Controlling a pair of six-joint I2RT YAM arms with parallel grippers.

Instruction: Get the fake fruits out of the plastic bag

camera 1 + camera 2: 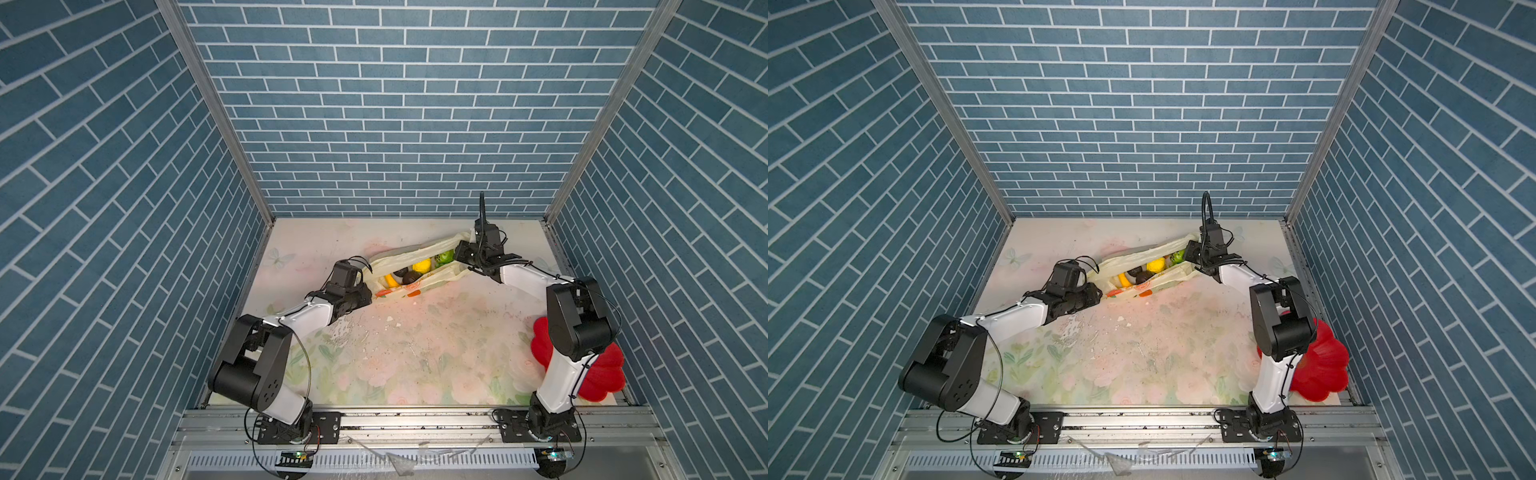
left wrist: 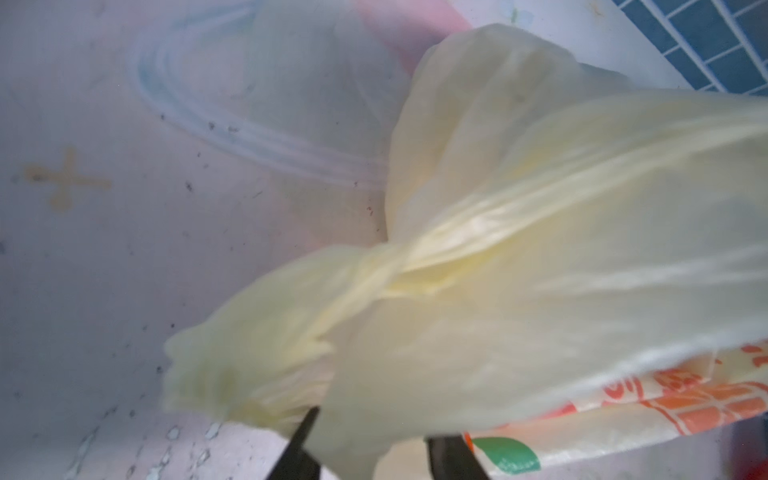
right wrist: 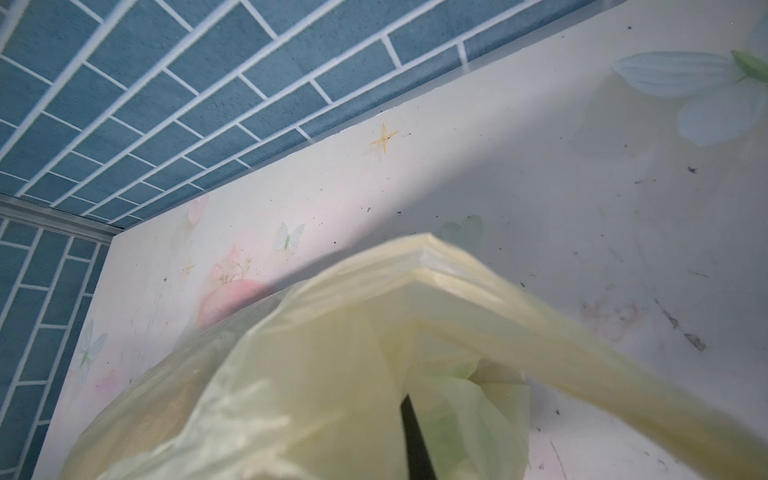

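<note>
The plastic bag point(image 1: 415, 287) point(image 1: 1152, 284) lies stretched at the back of the table with its mouth open upward. Inside show the fake fruits: a yellow knobbly ball point(image 1: 422, 265) point(image 1: 1156, 264), a green fruit point(image 1: 445, 257), a banana point(image 1: 390, 281) and dark brown pieces point(image 1: 409, 277). My left gripper point(image 1: 367, 289) point(image 2: 374, 424) is at the bag's left end. Its jaws stand apart, with pale film point(image 2: 478, 291) hanging between them. My right gripper point(image 1: 458, 252) point(image 3: 409, 403) is at the bag's right end, shut on the bag's film point(image 3: 332, 395). Only one of its fingers shows.
A red flower-shaped plate point(image 1: 602, 376) point(image 1: 1325, 365) sits at the front right, partly behind the right arm. Small white flecks point(image 1: 390, 320) lie on the floral table. Blue brick walls close in the back and both sides.
</note>
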